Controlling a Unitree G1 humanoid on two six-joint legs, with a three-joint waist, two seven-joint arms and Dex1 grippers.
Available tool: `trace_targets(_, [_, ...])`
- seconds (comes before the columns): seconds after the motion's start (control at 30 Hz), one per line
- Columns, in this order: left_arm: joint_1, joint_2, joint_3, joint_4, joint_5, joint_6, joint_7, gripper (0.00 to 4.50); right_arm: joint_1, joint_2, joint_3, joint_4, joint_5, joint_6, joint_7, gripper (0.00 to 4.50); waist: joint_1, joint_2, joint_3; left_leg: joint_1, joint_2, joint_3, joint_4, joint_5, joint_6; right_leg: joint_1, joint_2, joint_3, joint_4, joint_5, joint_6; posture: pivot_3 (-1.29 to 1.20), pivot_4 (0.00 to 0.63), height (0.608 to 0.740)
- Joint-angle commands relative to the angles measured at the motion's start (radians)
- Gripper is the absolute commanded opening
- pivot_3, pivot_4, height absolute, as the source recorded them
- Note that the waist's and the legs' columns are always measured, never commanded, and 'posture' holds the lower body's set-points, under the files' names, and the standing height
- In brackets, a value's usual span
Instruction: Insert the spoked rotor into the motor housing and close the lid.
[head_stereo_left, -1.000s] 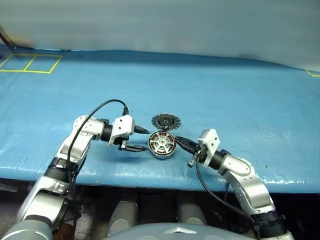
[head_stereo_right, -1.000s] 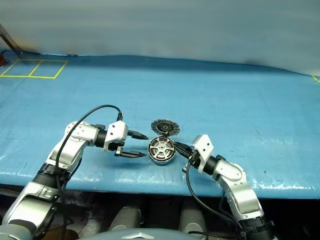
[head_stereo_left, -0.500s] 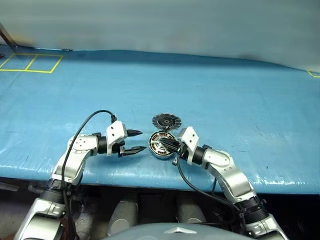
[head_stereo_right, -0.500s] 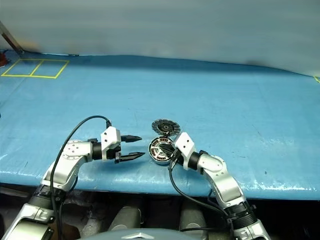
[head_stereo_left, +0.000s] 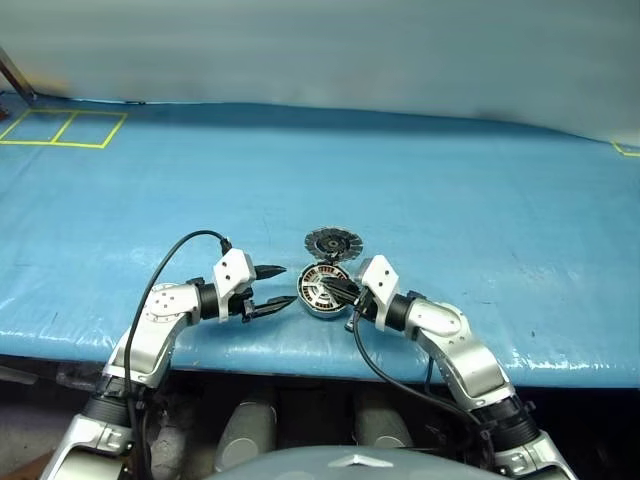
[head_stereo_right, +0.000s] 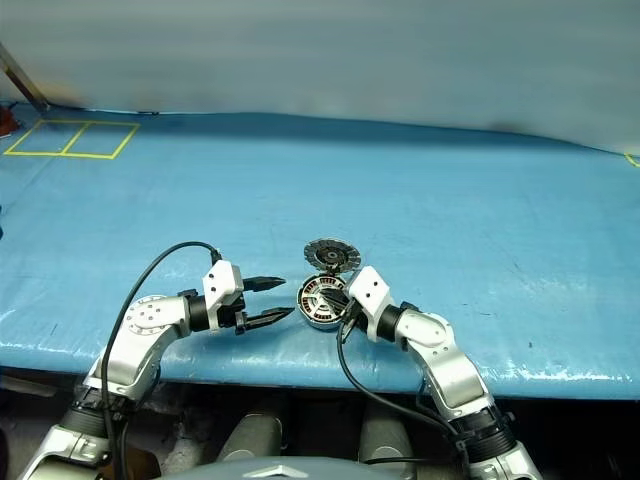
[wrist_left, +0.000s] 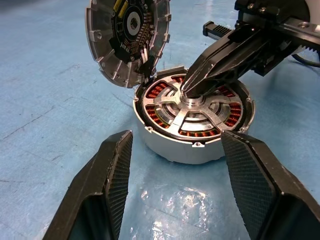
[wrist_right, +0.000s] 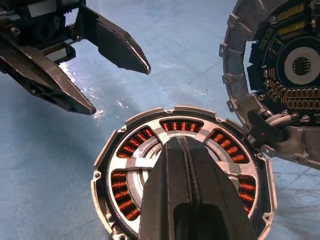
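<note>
While the right gripper (wrist_left: 192, 90), jaws pressed together and empty, pins the spoked rotor (wrist_left: 192, 111) into the motor housing (wrist_left: 170, 145), the left gripper (wrist_left: 175, 165) waits partly open beside it — lid (wrist_left: 127, 37) propped open.

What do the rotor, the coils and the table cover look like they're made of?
Rotor: bare metal, likely machined aluminium; silvery satin sheen. Coils: copper-coloured wire, probably enamelled; fine glossy orange strands. Table cover: blue plastic-looking sheet; creases and wet-looking glare.

Copper-orange coils ring the silver motor housing (wrist_left: 192, 120) on a blue table (head_stereo_left: 450, 200).
</note>
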Motion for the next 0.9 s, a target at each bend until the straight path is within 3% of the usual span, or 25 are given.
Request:
trace_targets(0.03, [0.004,-0.005,0.012,-0.043,-0.009,-0.008,0.013,2.96,-0.004,-0.022,-0.081,-0.094,0.059,-0.001,0.004,0.00,0.001,0.001,0.000,0.000,0.000,0.000,0.000,0.000,0.000,0.000,0.000,0.000,0.000,0.000,0.000,0.00,0.150,0.740])
trace_targets(0.2, [0.033,-0.004,0.028,-0.051,-0.019,-0.017,0.033,2.96,-0.003,-0.128,-0.197,-0.096,0.041,0.055,-0.029,0.00,0.004,0.000,0.001,-0.001,0.000,0.001,0.000,0.000,0.000,0.000,0.000,0.000,0.000,0.000,0.000,0.00,0.150,0.740])
trace_targets(0.33, [0.053,-0.001,0.036,-0.051,-0.022,-0.023,0.047,2.96,-0.031,-0.202,-0.188,-0.025,-0.026,0.072,-0.038,0.00,0.003,0.000,0.001,-0.001,0.000,0.001,0.000,0.000,0.000,-0.001,-0.001,0.000,0.000,-0.001,0.000,0.00,0.150,0.740])
trace_targets(0.53, [0.073,-0.006,0.050,-0.056,-0.029,-0.025,0.065,2.96,-0.228,-0.080,-0.204,0.198,-0.033,0.010,-0.123,0.00,-0.009,0.001,0.001,-0.001,0.001,0.002,-0.001,0.000,0.000,-0.002,-0.001,0.000,0.000,-0.001,0.000,0.00,0.150,0.740])
trace_targets(0.7, [0.093,0.008,0.062,-0.067,-0.022,-0.026,0.077,2.96,-0.379,0.001,-0.176,0.264,0.029,-0.022,-0.022,0.00,-0.008,0.002,0.003,-0.002,0.000,0.002,-0.002,0.000,0.000,-0.003,0.000,0.000,-0.001,-0.001,0.000,0.00,0.150,0.740])
trace_targets(0.9, [0.105,0.016,0.084,-0.080,-0.026,-0.027,0.092,2.96,-0.379,-0.012,-0.128,0.178,0.135,0.046,0.168,0.00,-0.003,0.002,0.003,-0.002,0.000,0.001,-0.004,0.000,0.000,-0.002,0.000,-0.001,-0.001,-0.002,0.000,0.00,0.150,0.740])
